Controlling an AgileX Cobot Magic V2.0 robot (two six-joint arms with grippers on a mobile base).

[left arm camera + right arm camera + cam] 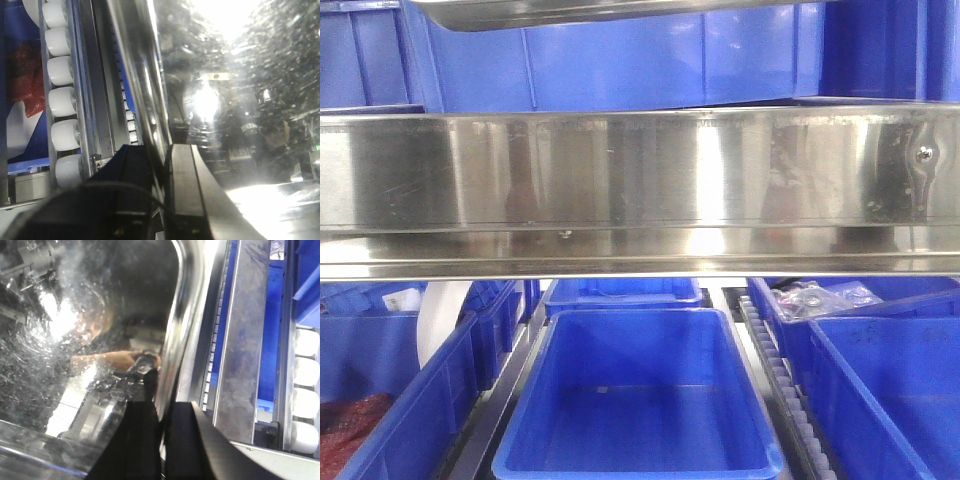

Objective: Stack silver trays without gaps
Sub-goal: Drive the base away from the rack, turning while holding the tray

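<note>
Black fingers (187,200) of the left gripper (157,148) fill the bottom of the left wrist view. They stand either side of the thin rolled rim of a silver tray (240,125), one inside the pan and one outside, with almost no gap between them, so we read this as a pinch on the rim. The right gripper (167,395) shows the same hold on the opposite side, its fingers pressed together on the rim with the shiny pan to its left. White rollers (62,70) and blue bins (640,400) lie beyond the rim, apart from it. In the front view only the tray's edge shows, at the very top, above the broad steel rail (640,170).

We cannot see a second tray under this one (the wrist views are mostly glare and reflection), so we cannot tell how the tray lines up with the stack.

What worries us is the hold itself. A narrow pinch on smooth steel could slip if either arm jerks. If the two arms descend unevenly, the tray would tilt, and a corner could ride on the rim below and leave a gap
</note>
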